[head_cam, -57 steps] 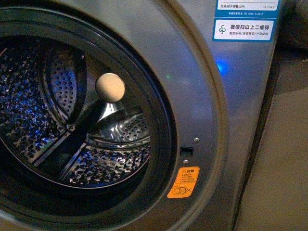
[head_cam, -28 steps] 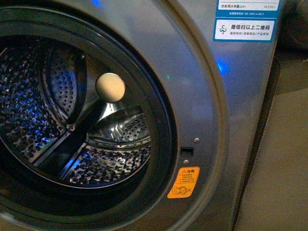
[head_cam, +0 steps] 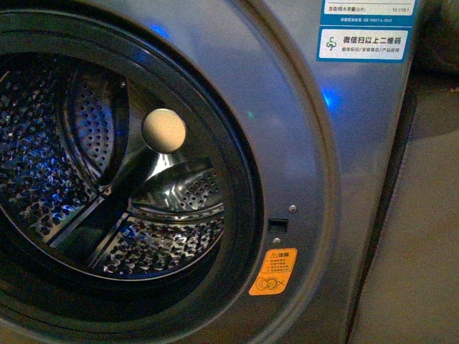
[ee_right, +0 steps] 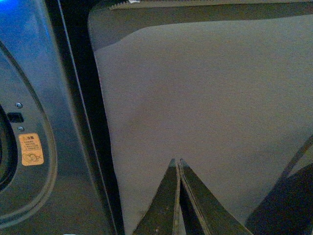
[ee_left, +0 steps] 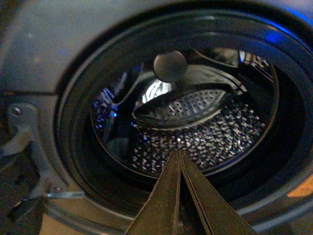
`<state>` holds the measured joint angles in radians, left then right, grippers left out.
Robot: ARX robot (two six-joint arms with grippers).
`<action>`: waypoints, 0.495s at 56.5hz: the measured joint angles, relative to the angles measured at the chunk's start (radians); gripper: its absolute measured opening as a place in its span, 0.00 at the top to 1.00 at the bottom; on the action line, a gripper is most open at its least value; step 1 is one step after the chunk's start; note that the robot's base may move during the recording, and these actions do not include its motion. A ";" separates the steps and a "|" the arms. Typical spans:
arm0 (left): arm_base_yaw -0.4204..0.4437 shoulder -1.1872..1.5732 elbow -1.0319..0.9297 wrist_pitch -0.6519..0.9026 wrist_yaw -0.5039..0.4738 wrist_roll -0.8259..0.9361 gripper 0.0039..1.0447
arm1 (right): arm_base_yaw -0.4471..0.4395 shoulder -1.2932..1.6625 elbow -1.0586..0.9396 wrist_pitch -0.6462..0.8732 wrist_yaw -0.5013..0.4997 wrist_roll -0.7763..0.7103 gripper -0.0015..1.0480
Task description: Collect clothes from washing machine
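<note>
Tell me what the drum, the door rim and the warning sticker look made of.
Drum: shiny perforated metal, probably stainless steel, going by the glints and holes. Door rim: dark, matte, likely rubber or plastic. Orange sticker: glossy printed film or paper.

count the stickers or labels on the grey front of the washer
2 whole: an orange warning sticker low beside the door rim, and a blue-white label at the upper right. Above it, another label is cut off.
</note>
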<state>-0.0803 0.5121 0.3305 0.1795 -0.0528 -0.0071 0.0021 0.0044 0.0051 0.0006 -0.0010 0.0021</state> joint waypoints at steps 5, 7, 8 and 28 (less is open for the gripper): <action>0.065 -0.035 -0.055 0.014 0.046 0.000 0.97 | 0.000 0.000 0.000 0.000 0.000 0.000 0.98; 0.074 -0.050 -0.075 0.020 0.045 0.000 0.97 | 0.000 0.000 0.000 0.000 0.000 0.000 0.98; 0.075 -0.054 -0.080 0.021 0.045 0.000 0.97 | 0.000 0.000 0.000 0.000 0.000 0.000 0.98; 0.077 -0.164 -0.199 0.032 0.053 0.001 0.97 | 0.000 0.000 0.000 0.000 0.000 0.000 0.98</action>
<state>-0.0029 0.3477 0.1314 0.2111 0.0006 -0.0063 0.0021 0.0044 0.0051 0.0006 -0.0010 0.0021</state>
